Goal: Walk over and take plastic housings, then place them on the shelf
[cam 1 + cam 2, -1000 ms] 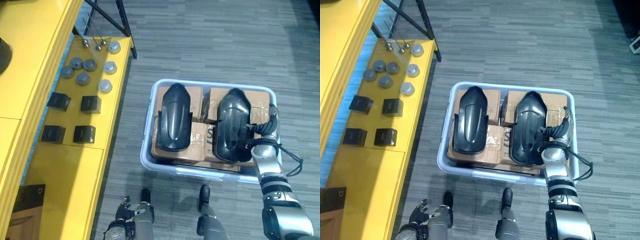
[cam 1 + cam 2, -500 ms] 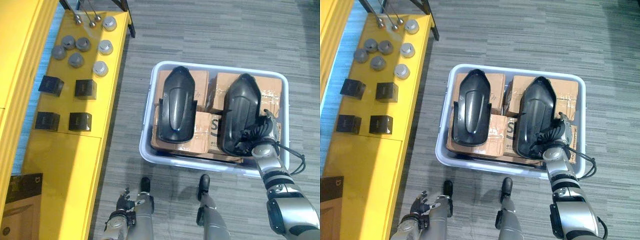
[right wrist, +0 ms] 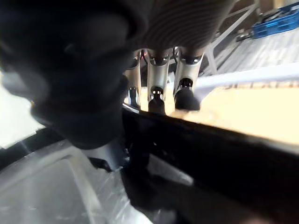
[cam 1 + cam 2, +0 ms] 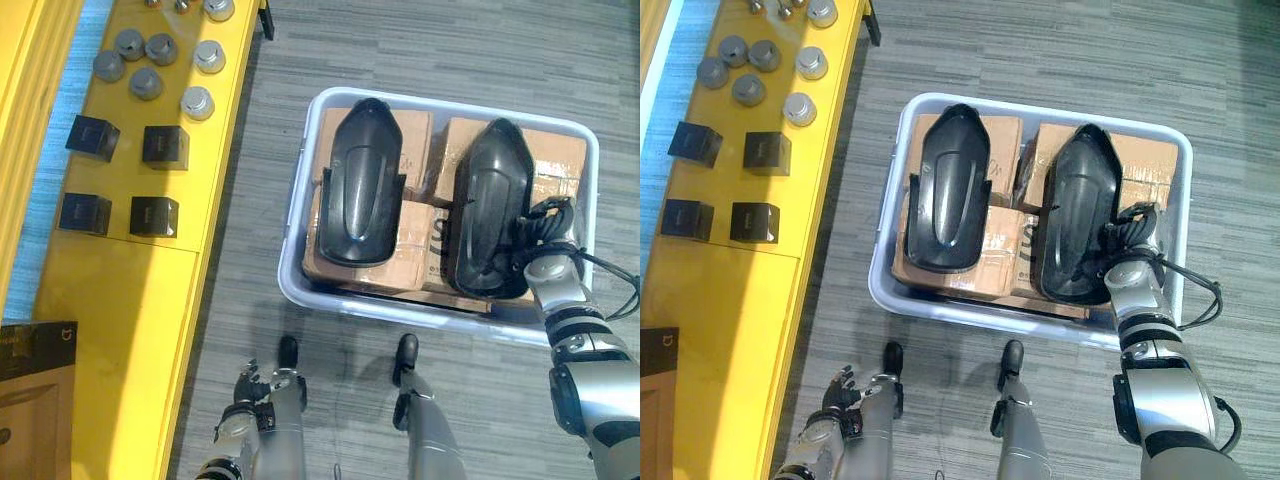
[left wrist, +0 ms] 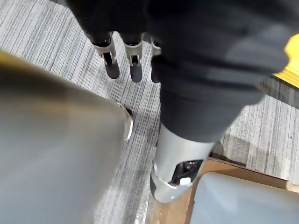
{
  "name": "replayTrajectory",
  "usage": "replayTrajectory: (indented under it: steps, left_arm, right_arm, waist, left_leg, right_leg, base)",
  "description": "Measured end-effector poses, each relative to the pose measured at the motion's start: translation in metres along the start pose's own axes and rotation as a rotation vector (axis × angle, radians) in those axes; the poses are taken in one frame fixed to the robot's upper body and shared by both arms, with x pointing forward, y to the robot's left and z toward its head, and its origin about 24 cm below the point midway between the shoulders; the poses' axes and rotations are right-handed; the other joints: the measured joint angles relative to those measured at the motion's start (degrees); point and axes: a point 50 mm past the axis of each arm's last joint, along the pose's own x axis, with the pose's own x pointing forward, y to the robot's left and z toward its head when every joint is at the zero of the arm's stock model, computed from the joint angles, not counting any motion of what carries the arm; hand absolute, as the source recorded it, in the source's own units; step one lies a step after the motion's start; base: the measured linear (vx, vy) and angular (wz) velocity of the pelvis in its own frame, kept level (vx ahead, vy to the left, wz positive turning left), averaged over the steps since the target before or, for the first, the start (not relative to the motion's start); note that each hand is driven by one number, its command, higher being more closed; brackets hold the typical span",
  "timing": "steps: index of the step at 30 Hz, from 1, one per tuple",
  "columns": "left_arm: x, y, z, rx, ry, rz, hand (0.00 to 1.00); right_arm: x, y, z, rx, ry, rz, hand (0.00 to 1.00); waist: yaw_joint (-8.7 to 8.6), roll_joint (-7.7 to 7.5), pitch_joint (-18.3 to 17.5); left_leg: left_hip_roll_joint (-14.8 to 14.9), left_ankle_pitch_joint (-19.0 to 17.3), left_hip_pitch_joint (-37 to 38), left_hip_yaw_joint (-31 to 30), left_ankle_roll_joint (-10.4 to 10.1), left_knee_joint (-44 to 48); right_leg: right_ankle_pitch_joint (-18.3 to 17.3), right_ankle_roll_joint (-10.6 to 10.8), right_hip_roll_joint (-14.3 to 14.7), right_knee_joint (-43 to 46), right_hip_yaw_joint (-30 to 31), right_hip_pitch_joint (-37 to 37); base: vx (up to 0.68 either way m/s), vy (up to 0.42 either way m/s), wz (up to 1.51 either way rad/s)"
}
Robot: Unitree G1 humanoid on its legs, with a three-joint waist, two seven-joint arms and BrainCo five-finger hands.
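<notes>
Two black plastic housings lie side by side on cardboard boxes [image 4: 418, 135] inside a white bin [image 4: 291, 232] on the floor: the left housing [image 4: 362, 180] and the right housing [image 4: 490, 205]. My right hand [image 4: 545, 262] sits at the right housing's near right edge. In the right wrist view its fingers [image 3: 159, 88] hook over the housing's black rim [image 3: 210, 154] with the thumb inside its hollow. My left hand [image 4: 245, 392] hangs low beside me, away from the bin, with its fingers [image 5: 110, 60] straight and empty.
A yellow shelf [image 4: 120, 290] runs along the left, carrying several black cubes [image 4: 160, 145] and grey round caps [image 4: 150, 82]. A cardboard box [image 4: 30, 400] stands at its near end. Grey carpet lies between shelf and bin.
The camera has shifted, so the bin sits higher and closer. My right hand's fingers have curled from straight onto the right housing's edge. The left hand is unchanged.
</notes>
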Motion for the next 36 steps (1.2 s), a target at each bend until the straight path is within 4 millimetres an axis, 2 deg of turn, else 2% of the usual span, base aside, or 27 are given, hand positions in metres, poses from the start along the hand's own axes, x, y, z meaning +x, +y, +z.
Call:
replayTrajectory:
  steps: [3, 5, 10, 13, 14, 18, 21, 24, 26, 28, 32, 36]
  left_arm:
    - [-0.002, -0.012, 0.002, -0.02, -0.012, -0.019, 0.0]
    - [-0.007, -0.023, 0.007, -0.034, -0.056, -0.052, 0.0]
    - [-0.015, -0.008, 0.041, -0.051, -0.246, -0.047, 0.0]
    - [-0.028, -0.003, 0.071, -0.066, -0.399, -0.072, 0.0]
    - [-0.035, -0.004, 0.089, -0.076, -0.483, -0.095, 0.0]
    - [-0.046, -0.014, 0.125, -0.099, -0.625, -0.148, 0.0]
    - [-0.047, -0.022, 0.135, -0.092, -0.649, -0.186, 0.0]
    - [-0.049, -0.044, 0.151, -0.095, -0.667, -0.323, 0.0]
    - [-0.051, -0.067, 0.162, -0.124, -0.655, -0.447, 0.0]
    - [-0.046, -0.078, 0.163, -0.154, -0.609, -0.499, 0.0]
    - [-0.033, -0.095, 0.153, -0.177, -0.472, -0.537, 0.0]
    - [-0.025, -0.1, 0.141, -0.263, -0.356, -0.538, 0.0]
  right_arm:
    - [-0.007, 0.011, -0.008, -0.009, 0.015, 0.029, 1.0]
    - [-0.016, 0.02, -0.024, -0.052, 0.056, 0.053, 1.0]
    - [-0.022, 0.016, -0.052, -0.12, 0.145, 0.051, 1.0]
    - [-0.024, 0.013, -0.051, -0.157, 0.107, 0.039, 1.0]
    - [-0.026, 0.011, -0.046, -0.187, 0.051, 0.027, 1.0]
    - [-0.03, 0.009, -0.024, -0.216, -0.088, 0.01, 1.0]
    - [-0.035, 0.014, -0.009, -0.239, -0.176, 0.029, 1.0]
    - [-0.039, 0.019, 0.006, -0.253, -0.247, 0.051, 1.0]
    - [-0.044, 0.027, 0.015, -0.251, -0.29, 0.073, 1.0]
    - [-0.052, 0.036, 0.03, -0.218, -0.344, 0.092, 1.0]
    - [-0.07, 0.051, 0.057, -0.165, -0.448, 0.107, 1.0]
    - [-0.092, 0.068, 0.081, -0.09, -0.532, 0.132, 1.0]
  waist:
    - [0.2, -0.01, 0.0]
    - [0.26, -0.02, -0.01]
    - [-1.09, 0.0, -0.01]
    - [-1.95, 0.0, -0.04]
    - [-2.05, 0.03, -0.55]
    - [-2.5, -0.06, -4.46]
    - [-3.2, -0.14, -8.25]
    - [-3.38, -0.27, -11.8]
    - [-3.92, -0.64, -14.33]
    - [-4.49, -0.84, -15.77]
    - [-5.79, -1.44, -18.06]
    - [-6.13, -1.93, -19.59]
  left_leg:
    - [-0.46, 0.8, 3.26, 0.41, 0.13, -2.29]
    - [-1.18, 2.12, 7.61, 0.8, 0.21, -5.71]
    - [-1.74, 3.48, 14.28, -0.11, 0.12, -10.17]
    - [-2.04, 3.65, 18.76, -0.02, 0.14, -11.77]
    - [-2.14, 3.75, 21.03, -0.02, 0.16, -12.87]
    - [-2.23, 4.14, 25.54, 0.03, 0.26, -16.44]
    - [-2.18, 4.9, 27.99, 0.2, -0.04, -19.07]
    - [-1.87, 5.1, 31.7, 1.24, -0.06, -21.67]
    - [-1.82, 5.16, 34.13, 1.66, -0.06, -23.28]
    - [-1.61, 5.17, 35.95, 2.58, -0.06, -24.17]
    - [-1.43, 5.37, 38.4, 2.91, -0.04, -25.58]
    - [-0.9, 6.07, 39.94, 3.51, -0.41, -26.97]
  right_leg:
    - [-0.33, -0.16, -0.52, -0.17, -0.05, 2.35]
    - [-0.84, -0.25, -1.38, -0.65, -0.28, 5.42]
    - [-0.83, -0.25, -1.7, -3.83, -1.8, 12.46]
    - [-0.81, -0.23, -1.97, -5.53, -2.5, 17.13]
    - [-0.82, -0.21, -2.01, -6.64, -2.89, 19.62]
    - [-0.75, -0.1, -2.0, -9.73, -3.56, 24.21]
    - [-0.67, -0.05, -1.94, -11.59, -4.2, 26.35]
    - [-0.55, 0.05, -1.69, -13.72, -3.99, 29.41]
    - [-0.47, 0.12, -1.61, -15.16, -3.84, 31.55]
    - [-0.47, 0.11, -1.46, -15.33, -3.19, 32.48]
    - [-0.4, 0.07, -1.23, -16.4, -2.9, 34.58]
    - [-0.16, -0.26, -0.62, -17.04, -2.66, 35.41]
  base:
    - [0.04, -0.018, 0.1]
    - [0.04, -0.025, 0.18]
    - [0.03, -0.011, 0.17]
    - [0.07, 0.026, 0.11]
    - [0.07, 0.028, 0.08]
    - [0.08, 0.013, 0.09]
    - [0.11, -0.008, 0.03]
    - [0.13, -0.004, -0.09]
    - [0.1, 0.01, -0.06]
    - [0.07, 0.011, -0.16]
    - [0.02, 0.004, -0.07]
    - [-0.03, -0.01, -0.04]
